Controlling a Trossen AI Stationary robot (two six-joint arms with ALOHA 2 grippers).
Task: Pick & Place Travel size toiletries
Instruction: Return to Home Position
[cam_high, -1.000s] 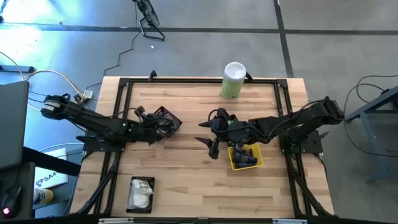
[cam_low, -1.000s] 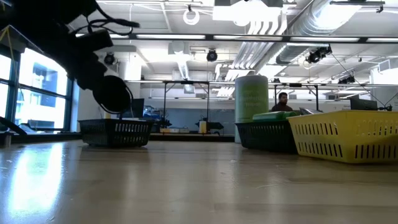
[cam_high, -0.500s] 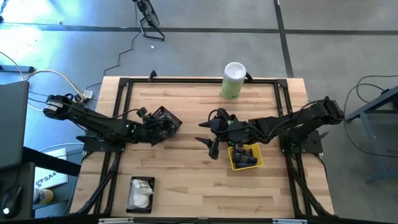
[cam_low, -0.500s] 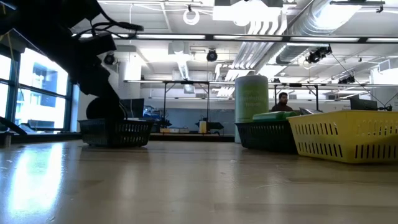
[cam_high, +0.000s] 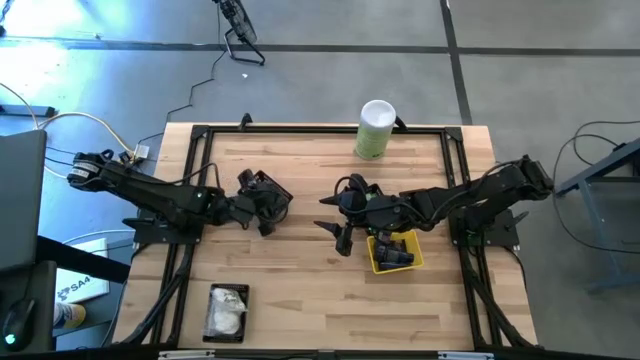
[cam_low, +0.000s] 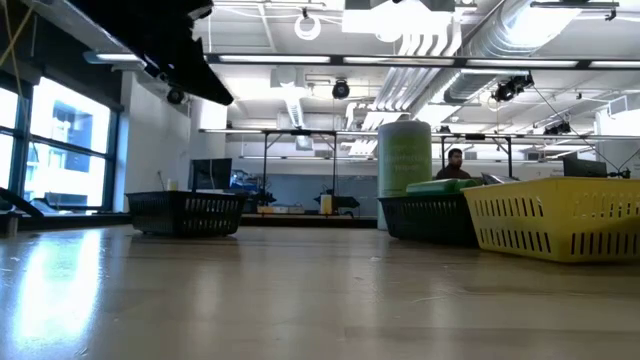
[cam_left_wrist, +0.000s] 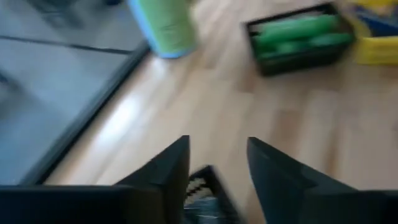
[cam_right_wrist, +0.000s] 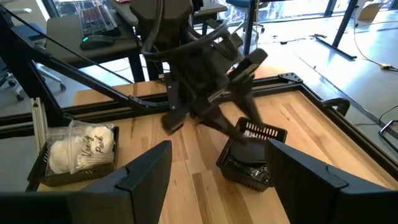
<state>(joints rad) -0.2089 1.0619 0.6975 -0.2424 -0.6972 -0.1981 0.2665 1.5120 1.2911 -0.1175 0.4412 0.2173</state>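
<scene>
three black baskets (cam_low: 187, 212); one yellow basket (cam_low: 555, 225)

Glossy wood table (cam_low: 300, 300), yellow plastic basket (cam_low: 560, 225)

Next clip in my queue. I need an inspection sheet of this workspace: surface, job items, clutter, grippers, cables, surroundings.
Surface: wooden table, no spills seen.
Job's things: green bottles lie in one black basket, a cotton pack in another, and dark items in the yellow basket.
Clutter: a tall white-and-green canister stands at the table's far edge.
Grippers: left gripper is open and empty, above a third black basket. Right gripper is open and empty, beside the yellow basket.
Cables: a white cable and a black cable run on the floor beyond the table.
Surroundings: a person is far behind the table.
</scene>
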